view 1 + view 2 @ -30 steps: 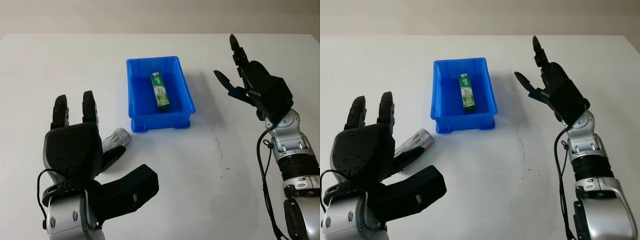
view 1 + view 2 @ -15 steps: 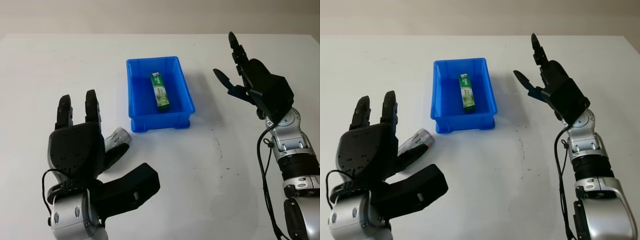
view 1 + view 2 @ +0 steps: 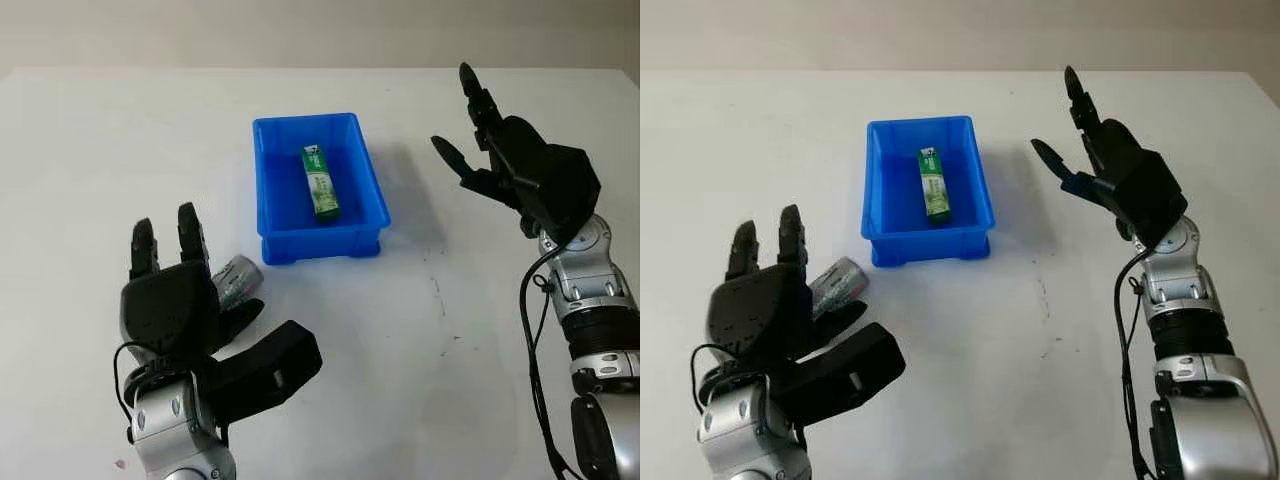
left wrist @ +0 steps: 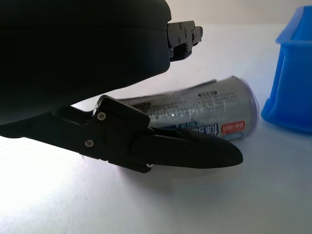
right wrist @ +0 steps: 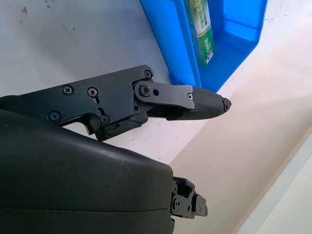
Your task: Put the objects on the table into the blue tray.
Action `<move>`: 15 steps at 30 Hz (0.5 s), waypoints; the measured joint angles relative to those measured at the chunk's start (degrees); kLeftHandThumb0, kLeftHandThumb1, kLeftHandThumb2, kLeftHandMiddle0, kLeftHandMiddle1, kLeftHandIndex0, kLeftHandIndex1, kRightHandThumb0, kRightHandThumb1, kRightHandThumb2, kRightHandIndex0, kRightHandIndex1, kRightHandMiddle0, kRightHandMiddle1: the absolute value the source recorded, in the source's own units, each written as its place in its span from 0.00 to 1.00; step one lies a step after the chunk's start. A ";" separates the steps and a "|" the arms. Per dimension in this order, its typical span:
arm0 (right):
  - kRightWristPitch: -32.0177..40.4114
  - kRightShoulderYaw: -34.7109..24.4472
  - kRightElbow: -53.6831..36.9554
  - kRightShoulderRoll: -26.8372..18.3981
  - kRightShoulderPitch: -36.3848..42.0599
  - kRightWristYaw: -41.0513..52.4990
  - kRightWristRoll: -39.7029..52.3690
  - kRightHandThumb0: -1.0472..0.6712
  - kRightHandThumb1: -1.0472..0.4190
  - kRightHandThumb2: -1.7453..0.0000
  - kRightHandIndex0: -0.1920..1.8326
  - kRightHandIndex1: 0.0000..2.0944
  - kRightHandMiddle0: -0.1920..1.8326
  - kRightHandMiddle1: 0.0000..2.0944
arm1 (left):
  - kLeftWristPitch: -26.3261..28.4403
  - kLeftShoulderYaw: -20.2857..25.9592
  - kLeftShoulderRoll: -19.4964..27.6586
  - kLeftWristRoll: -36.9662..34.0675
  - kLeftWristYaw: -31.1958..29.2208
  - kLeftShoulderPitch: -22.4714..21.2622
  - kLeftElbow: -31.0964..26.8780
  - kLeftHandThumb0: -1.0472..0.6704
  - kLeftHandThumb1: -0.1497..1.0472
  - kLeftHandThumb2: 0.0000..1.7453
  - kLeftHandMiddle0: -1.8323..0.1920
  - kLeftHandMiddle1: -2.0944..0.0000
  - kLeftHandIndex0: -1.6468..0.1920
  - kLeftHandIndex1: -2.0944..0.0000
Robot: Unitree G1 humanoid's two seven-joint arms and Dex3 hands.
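The left hand (image 3: 190, 320) has lowered, open, palm down over the silver can (image 3: 233, 277) lying near the blue tray (image 3: 366, 165). The right hand (image 3: 520, 175) hangs raised, open, right of the tray, which holds a green box (image 3: 319, 181).

Left hand (image 3: 190, 320): we are holding it open and low at the near left, palm down, two fingers (image 3: 190, 225) pointing away, thumb jutting right | Right hand (image 3: 520, 170): we are holding it open and raised at the far right, wrist bent, fingertips reaching up and leftward.
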 measured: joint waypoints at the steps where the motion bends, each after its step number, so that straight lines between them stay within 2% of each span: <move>1: 0.09 -0.01 -0.18 -0.06 -0.02 0.00 0.00 0.25 0.00 0.73 0.00 0.00 0.00 0.00 | -0.01 -0.04 0.02 0.07 -0.73 -0.01 -0.01 0.19 1.00 0.13 0.90 0.93 0.96 0.96; 2: 0.20 -0.01 -0.47 -0.07 -0.02 0.00 0.00 0.25 0.00 0.73 0.00 0.00 0.00 0.00 | -0.24 -0.08 0.06 0.31 -1.46 -0.01 -0.01 0.20 1.00 0.11 0.91 0.74 0.93 0.95; 3: 0.24 -0.02 -0.86 -0.08 -0.02 0.00 -0.01 0.25 0.00 0.73 0.00 0.00 0.00 0.00 | -0.81 -0.22 0.12 0.35 -2.08 -0.01 -0.02 0.22 1.00 0.09 0.94 0.37 0.85 0.86; 4: 0.24 -0.02 -1.12 -0.09 -0.04 0.00 -0.01 0.25 0.00 0.73 0.00 0.00 0.00 0.00 | -1.41 -0.35 0.17 0.28 -2.49 0.07 -0.02 0.24 1.00 0.07 0.88 0.19 0.87 0.71; 5: 0.24 -0.02 -1.24 -0.09 -0.08 0.00 -0.01 0.25 0.00 0.72 0.00 0.00 0.00 0.00 | -1.97 -0.40 0.21 0.19 -2.91 0.20 -0.02 0.24 1.00 0.06 0.75 0.10 0.91 0.57; 6: 0.24 -0.02 -1.26 -0.10 -0.09 0.00 -0.02 0.26 0.00 0.72 0.00 0.00 0.00 0.00 | -2.75 -0.40 0.25 0.33 -3.46 0.32 -0.15 0.25 1.00 0.06 0.59 0.04 0.94 0.46; 8: 0.24 -0.02 -1.30 -0.09 -0.09 -0.01 -0.03 0.26 0.00 0.72 0.00 0.00 0.00 0.00 | -4.63 -0.42 0.37 1.67 -5.22 0.40 -0.48 0.25 1.00 0.07 0.50 0.01 0.96 0.41; 10: 0.26 -0.02 -1.44 -0.10 -0.09 -0.01 -0.04 0.26 0.00 0.72 0.00 0.00 0.00 0.00 | -6.87 -0.58 0.52 3.85 -7.26 0.38 -0.76 0.27 1.00 0.09 0.50 0.00 0.96 0.31; 13: 0.40 -0.03 -1.72 -0.10 -0.09 -0.01 -0.03 0.24 0.00 0.72 0.00 0.00 0.00 0.00 | -8.69 -0.34 0.51 4.20 -8.35 0.37 -1.09 0.33 1.00 0.09 0.56 0.00 0.95 0.26; 15: 0.49 -0.12 -1.95 -0.11 -0.09 -0.01 -0.03 0.24 0.00 0.73 0.00 0.00 0.00 0.00 | -9.11 0.04 0.27 3.07 -7.04 0.53 -1.06 0.37 1.00 0.10 0.56 0.00 0.97 0.07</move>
